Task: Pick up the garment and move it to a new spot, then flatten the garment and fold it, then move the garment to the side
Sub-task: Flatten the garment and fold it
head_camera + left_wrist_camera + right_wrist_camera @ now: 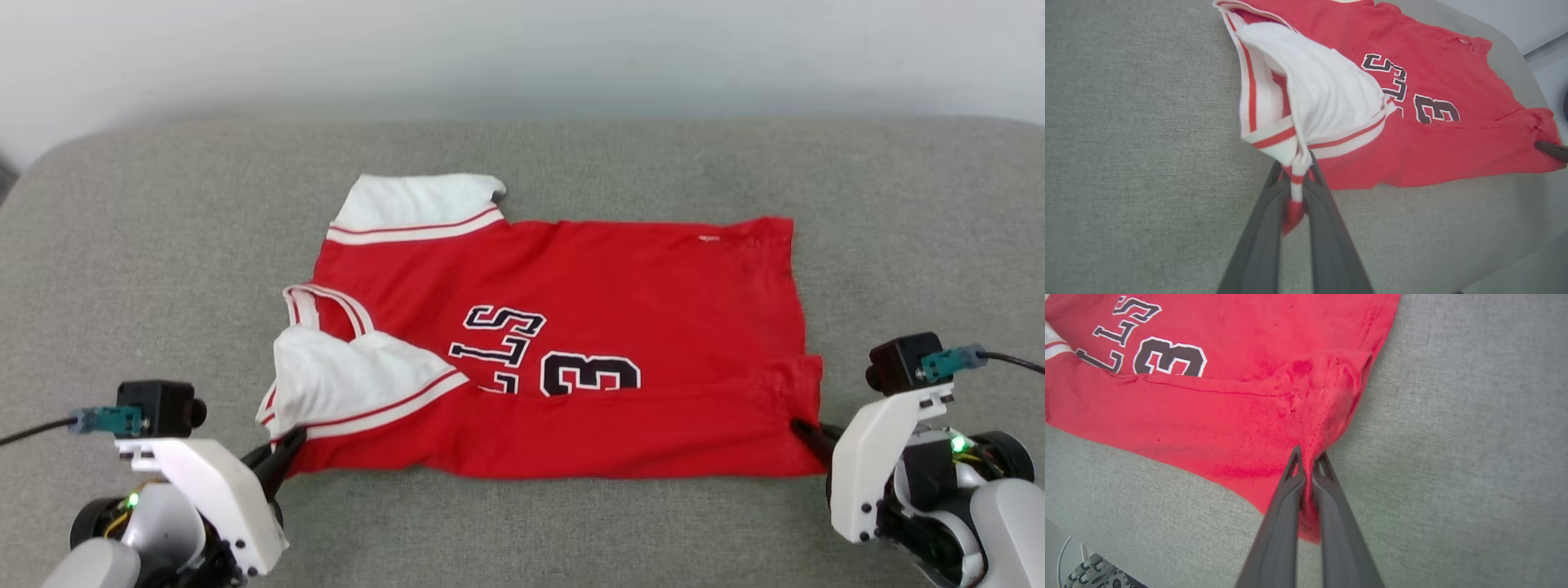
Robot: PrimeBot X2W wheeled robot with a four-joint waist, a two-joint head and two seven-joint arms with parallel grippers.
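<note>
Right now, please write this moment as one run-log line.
garment: spread on grey surface, near sleeve folded onto front | left gripper: shut on striped sleeve trim | right gripper: shut on hem corner

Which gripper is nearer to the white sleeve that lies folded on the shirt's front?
Left. The left gripper pinches the striped trim beside that sleeve; the right gripper pinches the red hem corner of the shirt, at the far end from it.
</note>
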